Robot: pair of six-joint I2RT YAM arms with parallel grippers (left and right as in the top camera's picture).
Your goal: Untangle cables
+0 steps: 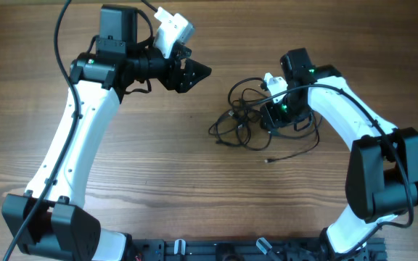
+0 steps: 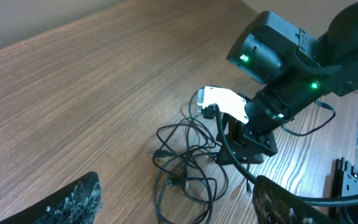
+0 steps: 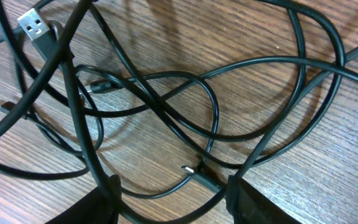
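The tangle of thin black cables (image 1: 239, 116) lay directly under the half-spread, empty right gripper (image 3: 173, 202), one strand between its fingers (image 3: 101, 205), and well ahead of the wide-open, empty left gripper (image 1: 197, 72)

Left arm (image 1: 78, 138) held high, jaws wide; right arm (image 1: 354, 123) low, jaws parted.

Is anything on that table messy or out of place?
Yes. The thin black cables lie in one tangled heap on the table, loops crossing each other, under the right gripper. Nothing looks broken or spilled.
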